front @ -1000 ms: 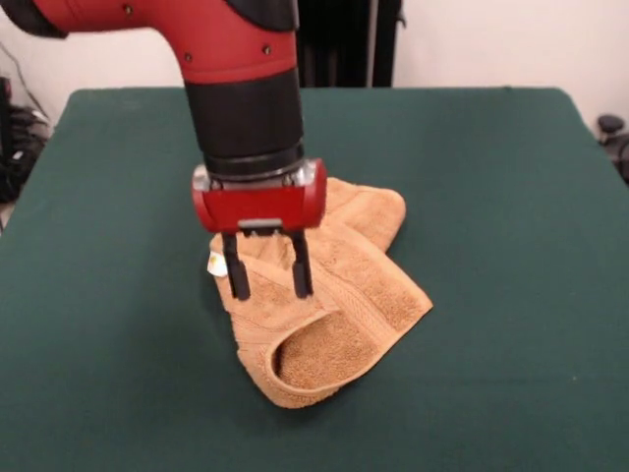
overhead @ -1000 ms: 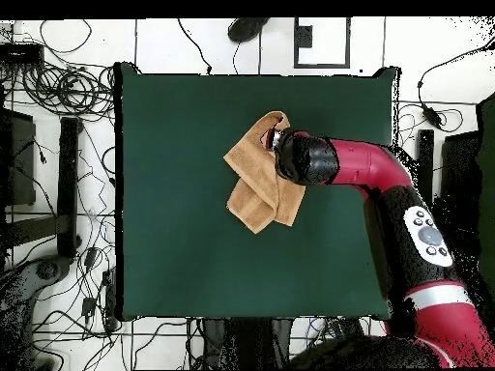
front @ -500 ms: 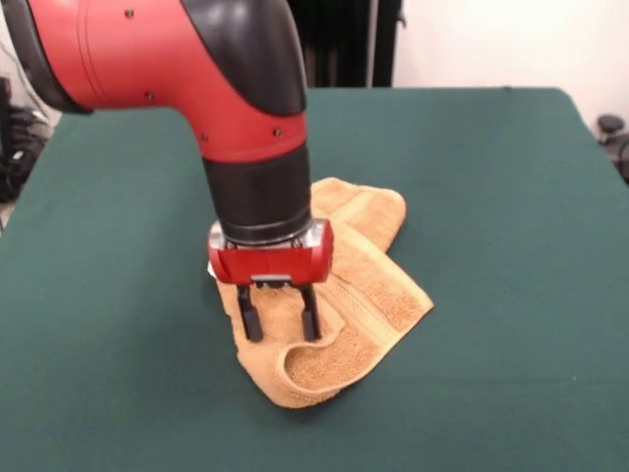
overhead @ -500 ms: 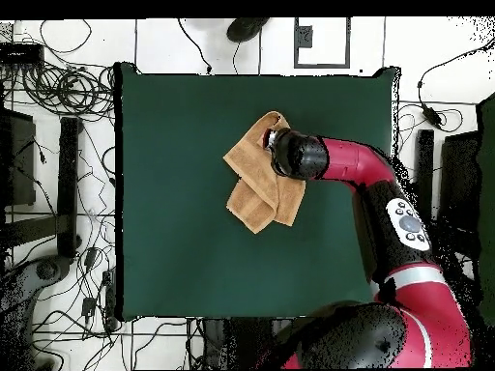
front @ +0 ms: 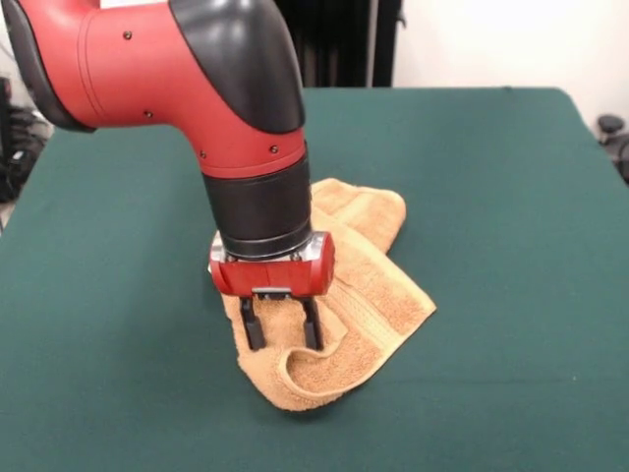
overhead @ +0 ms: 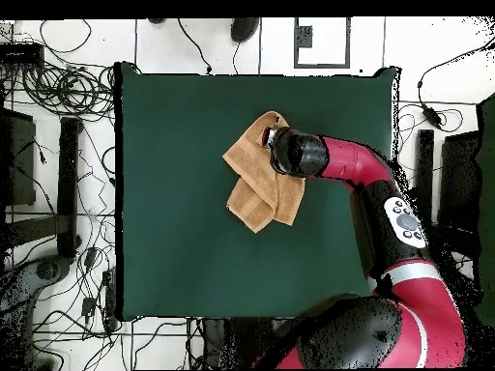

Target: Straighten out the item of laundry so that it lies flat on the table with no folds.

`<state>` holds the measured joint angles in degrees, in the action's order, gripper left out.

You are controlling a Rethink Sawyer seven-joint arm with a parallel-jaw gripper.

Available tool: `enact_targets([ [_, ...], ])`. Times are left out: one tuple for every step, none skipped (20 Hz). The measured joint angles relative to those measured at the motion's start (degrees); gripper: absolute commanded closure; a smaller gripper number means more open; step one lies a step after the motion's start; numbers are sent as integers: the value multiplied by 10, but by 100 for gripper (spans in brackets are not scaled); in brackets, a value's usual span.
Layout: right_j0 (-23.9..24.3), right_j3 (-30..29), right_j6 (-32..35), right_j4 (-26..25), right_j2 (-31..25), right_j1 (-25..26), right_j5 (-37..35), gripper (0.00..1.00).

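The tan-orange towel lies crumpled and folded on the dark green table, with a raised loop of cloth at its near end. It also shows in the overhead view. My gripper points straight down over the towel's near part, its two black fingers apart and their tips on the cloth just behind the loop. Nothing sits between the fingers. In the overhead view the arm's wrist covers the gripper. The white tag is hidden.
The table's green felt spreads wide on all sides of the towel. Cables and equipment lie on the floor beside the table. The arm reaches in from the table's right side in the overhead view.
The gripper has come straight down, from above the towel's near part to its tips on the cloth. The towel has barely shifted.
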<state>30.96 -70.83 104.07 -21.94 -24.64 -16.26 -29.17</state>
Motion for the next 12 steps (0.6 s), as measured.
enact_targets([
  [0,0,0,1,0,0,0,0],
  [0,0,0,2,0,0,0,0],
  [0,0,0,3,0,0,0,0],
  [0,0,0,5,0,0,0,0],
  [0,-1,0,7,1,-1,0,0],
  [-2,-3,0,10,2,-3,0,0],
  [-3,-5,0,12,3,-5,0,0],
  [-6,-9,0,17,6,-10,0,0],
  [-9,-11,0,19,8,-13,0,0],
  [-13,-14,0,25,11,-19,0,0],
  [-23,-24,0,38,17,-33,0,0],
  [-30,-31,0,46,19,-42,0,0],
])
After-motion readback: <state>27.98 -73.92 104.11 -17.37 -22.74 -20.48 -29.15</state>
